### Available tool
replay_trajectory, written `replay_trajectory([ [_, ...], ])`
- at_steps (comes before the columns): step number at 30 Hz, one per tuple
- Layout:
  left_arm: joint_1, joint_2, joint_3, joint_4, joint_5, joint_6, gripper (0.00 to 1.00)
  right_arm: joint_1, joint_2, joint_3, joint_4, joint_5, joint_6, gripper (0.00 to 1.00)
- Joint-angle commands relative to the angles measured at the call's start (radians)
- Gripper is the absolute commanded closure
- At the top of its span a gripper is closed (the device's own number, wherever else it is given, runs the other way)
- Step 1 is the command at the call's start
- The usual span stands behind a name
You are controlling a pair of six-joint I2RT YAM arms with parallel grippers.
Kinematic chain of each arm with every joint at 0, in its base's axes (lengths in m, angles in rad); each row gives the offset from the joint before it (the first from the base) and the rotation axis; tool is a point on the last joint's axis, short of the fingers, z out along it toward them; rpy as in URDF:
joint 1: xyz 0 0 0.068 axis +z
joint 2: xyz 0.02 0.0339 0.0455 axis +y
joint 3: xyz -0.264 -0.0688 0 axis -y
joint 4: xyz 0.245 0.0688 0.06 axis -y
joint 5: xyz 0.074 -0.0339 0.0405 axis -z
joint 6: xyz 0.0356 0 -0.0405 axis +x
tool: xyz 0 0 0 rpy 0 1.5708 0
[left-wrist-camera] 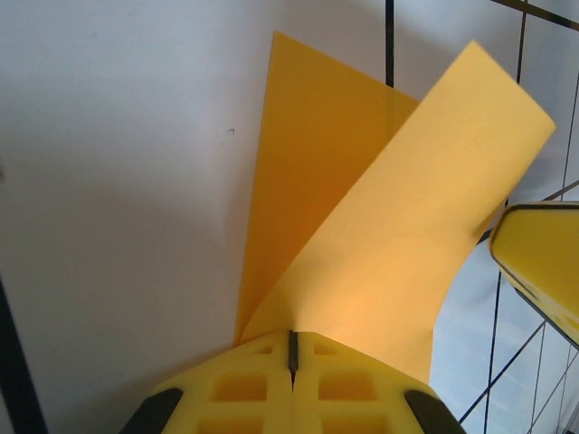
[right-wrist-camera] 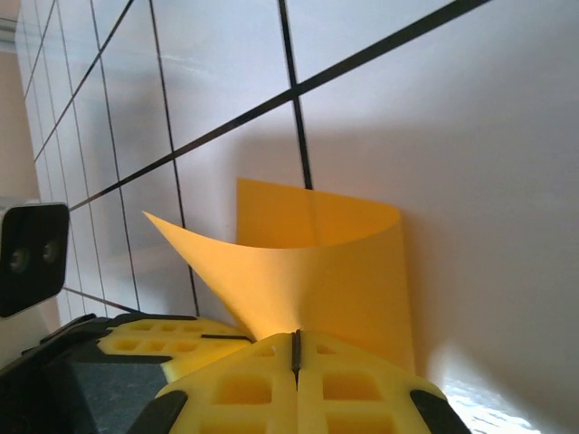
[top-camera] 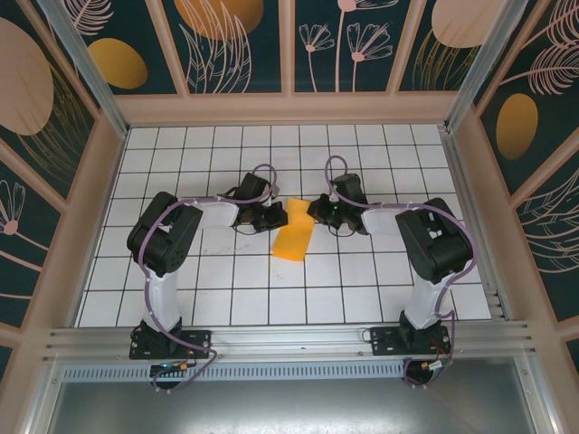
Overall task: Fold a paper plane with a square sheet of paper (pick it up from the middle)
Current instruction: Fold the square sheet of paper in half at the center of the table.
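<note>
Two hands meet over the middle of the white gridded worktop. The left hand reaches in from the left side and the right hand from the right, with the square sheet of paper between them. From above, the sheet reads as a narrow orange-yellow strip rather than a full square, so it appears doubled over on itself, one end slanting toward the worktop's near edge.

In the left wrist view, the left hand's yellow fingers are pressed together with only a dark seam between them, clamped on the paper's edge. One layer lies flat on the worktop while the other rises from the pinch as a loose flap. A finger of the right hand sits just beside that flap. In the right wrist view, the right hand's fingers are likewise closed on the paper, and the upper layer curls up in a soft arc over the flat one. Which layer each hand holds I cannot tell.

Gripping from opposite sides probably lets one hand anchor the sheet while the other carries the flap across. The bend is rounded, not creased, so this fold looks unfinished and the plane shape is far off. Paper this thin could buckle or slip if either hand pulls unevenly.
</note>
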Motion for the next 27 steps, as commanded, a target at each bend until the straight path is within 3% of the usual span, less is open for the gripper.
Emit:
replay_trajectory([
  [1, -0.008, 0.062, -0.027, -0.109, -0.059, 0.023, 1.0, -0.004, 0.041, -0.005, -0.004, -0.007, -0.009, 1.0],
  [7, -0.007, 0.059, -0.029, -0.109, -0.062, 0.023, 1.0, -0.013, 0.091, -0.037, 0.004, 0.006, 0.019, 1.0],
  [15, -0.006, 0.062, -0.027, -0.11, -0.06, 0.024, 1.0, -0.035, 0.04, 0.024, 0.012, -0.056, 0.012, 1.0],
  [27, -0.007, 0.061, -0.027, -0.111, -0.059, 0.026, 1.0, -0.062, 0.162, 0.073, -0.06, -0.023, -0.007, 1.0],
])
